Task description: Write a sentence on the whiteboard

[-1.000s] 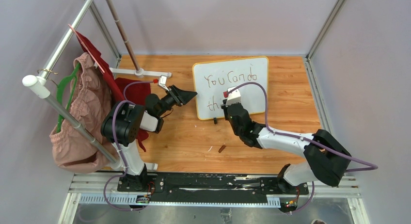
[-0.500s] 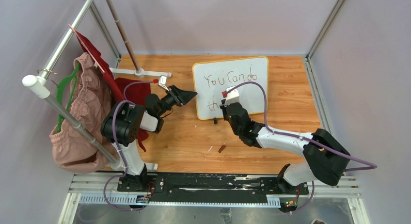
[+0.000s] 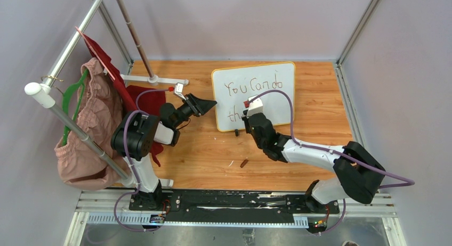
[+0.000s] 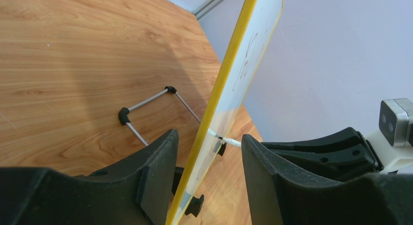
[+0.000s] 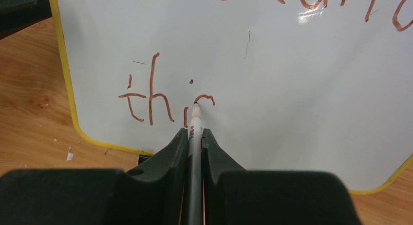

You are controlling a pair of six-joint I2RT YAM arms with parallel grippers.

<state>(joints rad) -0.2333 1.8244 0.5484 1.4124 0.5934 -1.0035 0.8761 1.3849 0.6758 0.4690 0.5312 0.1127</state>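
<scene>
currently the whiteboard (image 3: 253, 91) stands tilted on its feet toward the back of the wooden table (image 3: 202, 150). the sentence (image 5: 151, 101) reads "you can do" above, with "thi" and a started letter below. the right gripper (image 5: 195, 133) is clamped tight on a slim marker (image 5: 195, 120), whose tip is on the board. the left gripper (image 4: 208, 141) is about half open, a finger on either side of the board's left rim, not plainly pinching it. the board looks thin, light and stiff, likely to slide or tip under pen pressure; the rim is where to steady it.
</scene>
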